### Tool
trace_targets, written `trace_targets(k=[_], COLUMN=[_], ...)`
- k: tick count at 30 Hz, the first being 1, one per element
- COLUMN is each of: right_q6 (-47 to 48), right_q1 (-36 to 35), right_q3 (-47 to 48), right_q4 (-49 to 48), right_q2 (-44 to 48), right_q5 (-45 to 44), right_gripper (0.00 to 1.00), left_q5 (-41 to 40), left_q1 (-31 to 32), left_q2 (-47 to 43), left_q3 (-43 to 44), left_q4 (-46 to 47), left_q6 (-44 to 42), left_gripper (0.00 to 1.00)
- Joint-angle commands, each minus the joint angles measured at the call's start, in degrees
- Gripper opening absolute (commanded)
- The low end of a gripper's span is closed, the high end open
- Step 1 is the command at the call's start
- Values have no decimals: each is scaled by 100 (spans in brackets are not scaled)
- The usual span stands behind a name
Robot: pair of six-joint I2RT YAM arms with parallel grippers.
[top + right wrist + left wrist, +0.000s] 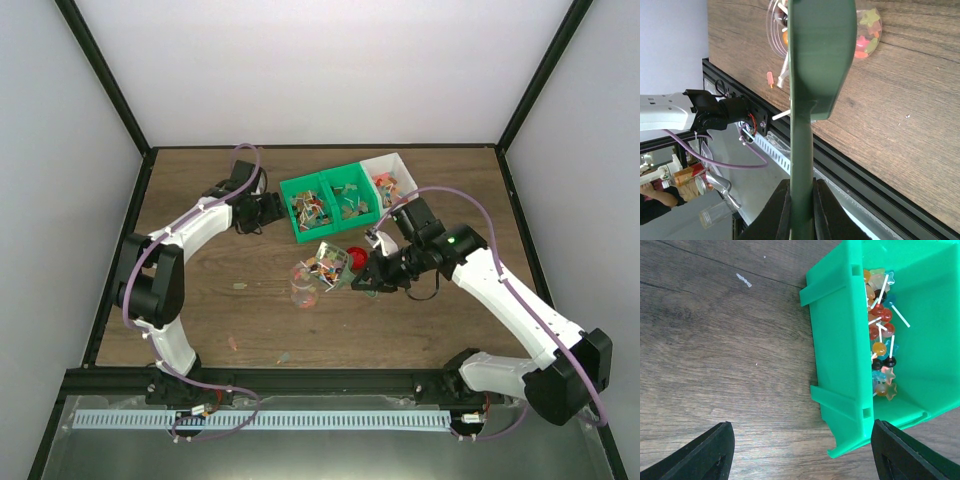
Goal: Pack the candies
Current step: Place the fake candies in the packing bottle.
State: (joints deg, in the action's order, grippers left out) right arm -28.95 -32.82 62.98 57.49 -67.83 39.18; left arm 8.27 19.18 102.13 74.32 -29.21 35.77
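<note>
Here the right gripper (801, 200) clamps the scoop (822, 50) of candies (322, 266) near the jar (303, 288) (left gripper (802, 452) wide).

No writing, label or number can be read anywhere I look: nothing on the green bin (840, 365), the candies (879, 348), the scoop (820, 50) or the bench (715, 340)

Dark wood-grain table (215, 310), bit of a mess lol
Carried a green bin (330, 205) with two compartments toward the back and a white bin (388, 178) touching its right end, both loaded with candies (312, 208). Also had a clear jar (303, 290) near the middle with a few sweets inside, plus a red lid (357, 257) just beside it on the right. Showed a few more of them lying loose on the bare wood nearer the front edge.
</note>
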Motion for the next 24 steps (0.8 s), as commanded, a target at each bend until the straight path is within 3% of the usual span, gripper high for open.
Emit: trace_targets(k=[1, 24], right_q6=[85, 142], right_q1=[-60, -87], right_q3=[343, 569], right_q4=[14, 245], right_q2=[6, -45], right_q5=[-20, -201], right_gripper=[1, 1], left_q5=[85, 190], left_q1=[-42, -64], left_q2=[-105, -105], left_q3=[-45, -146], left_q4=[98, 219], left_q6=[-47, 0], left_gripper=[76, 76])
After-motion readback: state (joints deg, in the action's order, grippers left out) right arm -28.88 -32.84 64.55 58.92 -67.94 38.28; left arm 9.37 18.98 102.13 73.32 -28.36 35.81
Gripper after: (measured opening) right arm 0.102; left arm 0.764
